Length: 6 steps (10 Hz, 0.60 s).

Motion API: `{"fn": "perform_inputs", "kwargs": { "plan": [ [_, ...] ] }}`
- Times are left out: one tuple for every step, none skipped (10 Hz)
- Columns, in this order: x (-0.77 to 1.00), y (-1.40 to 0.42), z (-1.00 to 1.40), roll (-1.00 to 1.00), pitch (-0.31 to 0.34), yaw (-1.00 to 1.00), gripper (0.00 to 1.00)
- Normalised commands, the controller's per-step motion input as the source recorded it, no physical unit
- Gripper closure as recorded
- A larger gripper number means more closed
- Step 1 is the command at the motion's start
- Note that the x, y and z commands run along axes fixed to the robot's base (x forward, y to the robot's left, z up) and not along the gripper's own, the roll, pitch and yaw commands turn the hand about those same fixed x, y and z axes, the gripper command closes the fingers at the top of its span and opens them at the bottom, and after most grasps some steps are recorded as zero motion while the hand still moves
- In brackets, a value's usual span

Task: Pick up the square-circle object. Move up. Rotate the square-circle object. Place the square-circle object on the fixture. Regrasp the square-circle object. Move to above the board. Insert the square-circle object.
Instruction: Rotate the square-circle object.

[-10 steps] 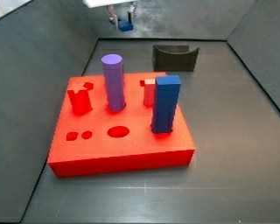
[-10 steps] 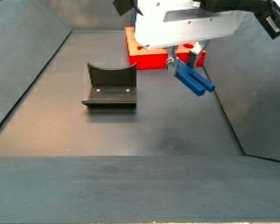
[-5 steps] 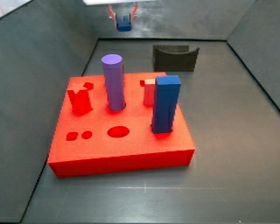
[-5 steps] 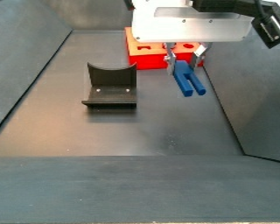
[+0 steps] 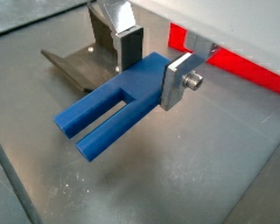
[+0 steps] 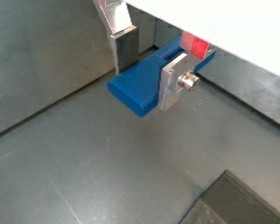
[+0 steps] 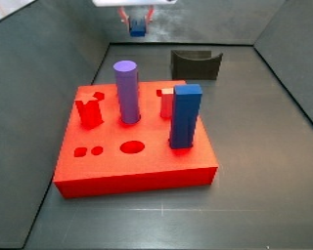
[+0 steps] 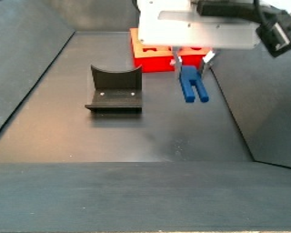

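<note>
My gripper (image 8: 192, 64) hangs above the dark floor and is shut on the blue square-circle object (image 8: 192, 84). In both wrist views the silver fingers clamp its solid end, and its forked end (image 5: 95, 131) sticks out away from the jaws (image 6: 140, 87). In a side view the gripper (image 7: 138, 20) is high at the far end, with the object (image 7: 138, 29) beneath it. The dark fixture (image 8: 114, 88) with its U-shaped notch stands on the floor beside the held piece, not touching it (image 7: 196, 64). The red board (image 7: 133, 161) lies away from the gripper (image 8: 151, 56).
On the board stand a tall purple cylinder (image 7: 125, 93), a tall blue square post (image 7: 186, 115) and short red pegs (image 7: 89, 110). Sloping grey walls (image 8: 26, 73) close in the floor on both sides.
The held blue object has turned with the gripper from slanting sideways to pointing nearly straight along the floor's length. The gripper's place has hardly shifted.
</note>
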Motion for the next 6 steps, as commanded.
{"fn": "perform_inputs", "kwargs": {
  "plan": [
    [0.02, 0.0, -1.0, -0.02, -0.03, 0.02, 1.0],
    [0.03, 0.0, -1.0, -0.04, -0.039, 0.03, 1.0],
    [0.03, 0.0, -1.0, -0.06, -0.043, 0.02, 1.0],
    [0.04, 0.0, -1.0, -0.09, -0.046, 0.02, 1.0],
    [0.05, 0.01, -0.99, -0.1, -0.05, 0.02, 1.0],
    [0.05, 0.01, -0.81, -0.13, -0.058, 0.02, 1.0]
  ]
}}
